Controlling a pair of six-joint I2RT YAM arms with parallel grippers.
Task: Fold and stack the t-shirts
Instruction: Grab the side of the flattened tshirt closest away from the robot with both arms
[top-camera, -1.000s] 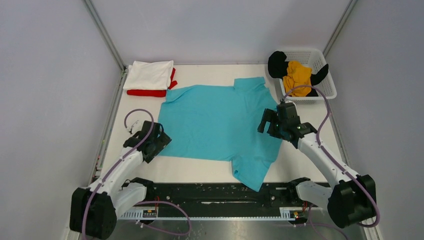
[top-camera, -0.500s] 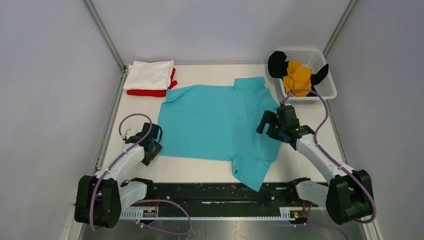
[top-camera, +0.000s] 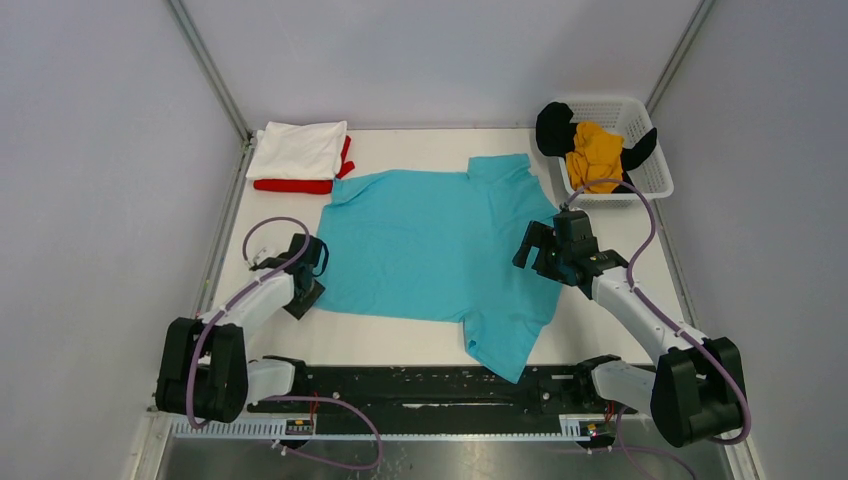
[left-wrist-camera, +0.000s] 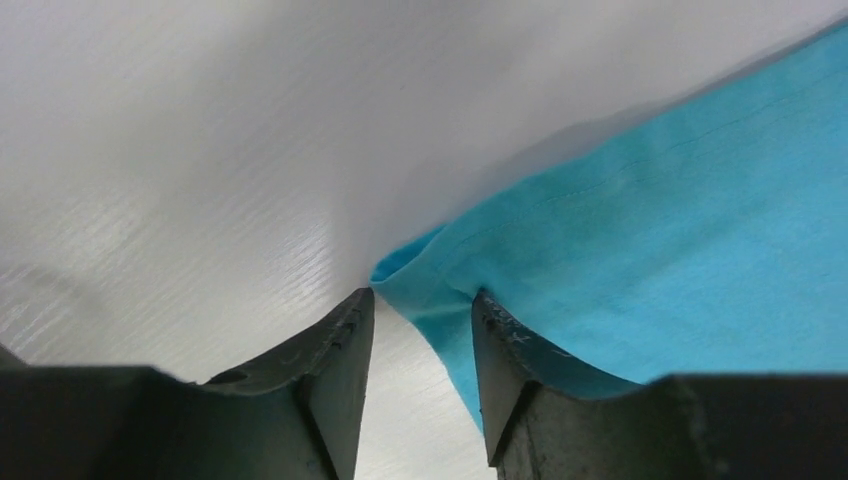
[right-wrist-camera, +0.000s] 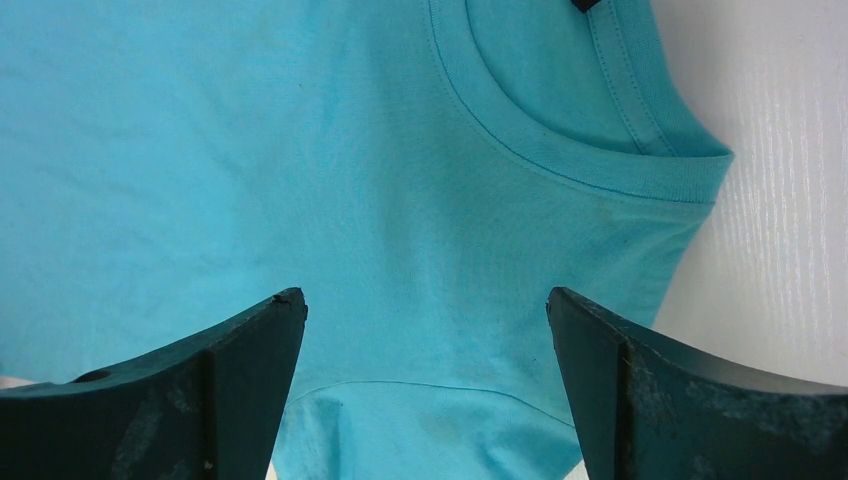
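Left fingers (left-wrist-camera: 330, 390) narrowly apart, right fingers (right-wrist-camera: 200, 390) wide apart, both arms low.

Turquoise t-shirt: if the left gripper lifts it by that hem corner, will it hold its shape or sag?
Likely floppy: the turquoise t-shirt lies flat as thin cloth, its corner curling at the left gripper. Probably light, yet lifted by one corner it may drag on the table and bunch.
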